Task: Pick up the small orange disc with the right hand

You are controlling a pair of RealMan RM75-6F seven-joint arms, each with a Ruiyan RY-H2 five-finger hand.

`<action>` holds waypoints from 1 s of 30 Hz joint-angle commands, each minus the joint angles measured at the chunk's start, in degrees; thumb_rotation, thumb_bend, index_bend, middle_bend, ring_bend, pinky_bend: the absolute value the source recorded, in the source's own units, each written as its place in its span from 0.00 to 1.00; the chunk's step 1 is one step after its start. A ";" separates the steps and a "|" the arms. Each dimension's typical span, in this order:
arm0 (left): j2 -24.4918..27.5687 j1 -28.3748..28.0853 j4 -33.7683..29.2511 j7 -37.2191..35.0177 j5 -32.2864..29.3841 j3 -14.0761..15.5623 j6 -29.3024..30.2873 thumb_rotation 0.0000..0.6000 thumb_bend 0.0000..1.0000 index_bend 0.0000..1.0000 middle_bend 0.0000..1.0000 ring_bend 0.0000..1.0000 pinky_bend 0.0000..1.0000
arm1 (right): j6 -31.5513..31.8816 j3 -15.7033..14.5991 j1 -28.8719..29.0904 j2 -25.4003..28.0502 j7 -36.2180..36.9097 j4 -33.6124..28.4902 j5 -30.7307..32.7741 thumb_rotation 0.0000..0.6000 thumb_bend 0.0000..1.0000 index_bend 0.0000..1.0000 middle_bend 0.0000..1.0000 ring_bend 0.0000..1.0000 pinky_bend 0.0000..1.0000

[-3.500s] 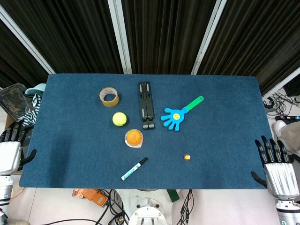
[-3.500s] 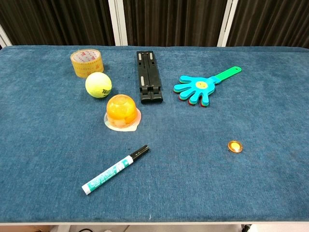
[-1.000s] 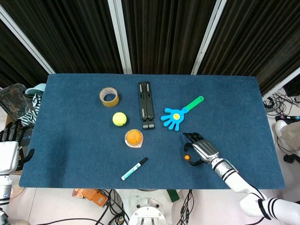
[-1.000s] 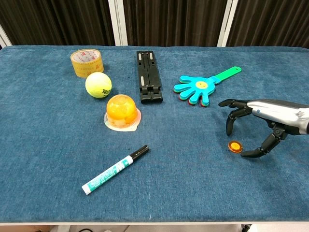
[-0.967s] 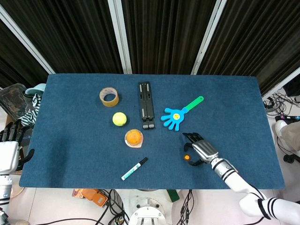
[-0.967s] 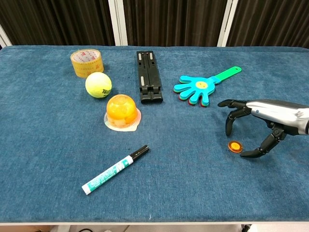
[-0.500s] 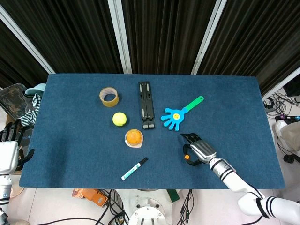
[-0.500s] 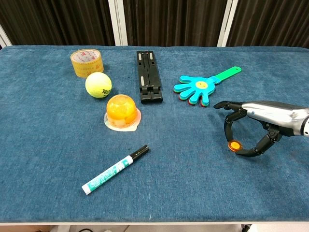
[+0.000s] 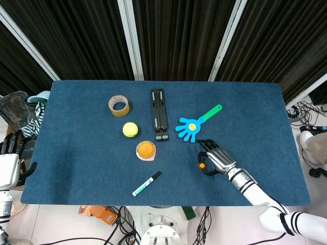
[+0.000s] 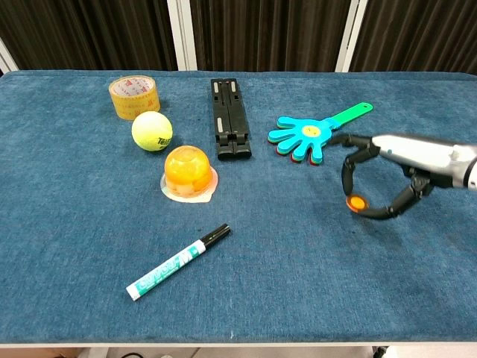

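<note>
The small orange disc (image 10: 358,202) (image 9: 203,165) is pinched between the thumb and a finger of my right hand (image 10: 387,175) (image 9: 214,158), lifted a little above the blue table (image 10: 298,283). The hand reaches in from the right, its other fingers stretched out behind the disc. My left hand (image 9: 10,158) rests off the table's left edge in the head view, fingers apart and holding nothing; the chest view does not show it.
A blue hand-shaped clapper with a green handle (image 10: 309,136) lies just behind the right hand. Further left are a black folding stand (image 10: 229,128), an orange dome on a disc (image 10: 188,173), a tennis ball (image 10: 152,131), a tape roll (image 10: 133,97) and a marker (image 10: 177,262).
The right hand came in from the right edge, closed thumb and finger on the orange disc, and has now raised it off the cloth. The left hand stayed put.
</note>
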 commanded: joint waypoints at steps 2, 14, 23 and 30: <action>0.00 0.00 -0.03 0.06 0.05 0.05 -0.02 1.00 0.23 0.19 0.03 0.01 0.18 | 0.63 2.12 1.54 2.09 -0.13 -2.87 -0.19 1.00 0.44 0.59 0.01 0.09 0.04; 0.02 0.04 -0.02 0.26 0.29 0.13 0.13 1.00 0.23 0.19 0.03 0.01 0.18 | -8.22 13.77 11.77 7.50 -5.08 -9.88 11.44 1.00 0.44 0.59 0.01 0.09 0.05; 0.19 0.06 -0.03 -0.17 -0.01 0.00 0.01 1.00 0.23 0.19 0.03 0.01 0.18 | -11.43 18.70 17.17 10.67 -8.97 -12.64 21.66 1.00 0.44 0.59 0.01 0.09 0.05; 0.19 0.07 -0.10 -0.19 -0.05 -0.04 0.04 1.00 0.23 0.19 0.03 0.01 0.18 | -11.39 19.79 18.47 12.04 -8.48 -12.74 25.55 1.00 0.44 0.60 0.01 0.09 0.05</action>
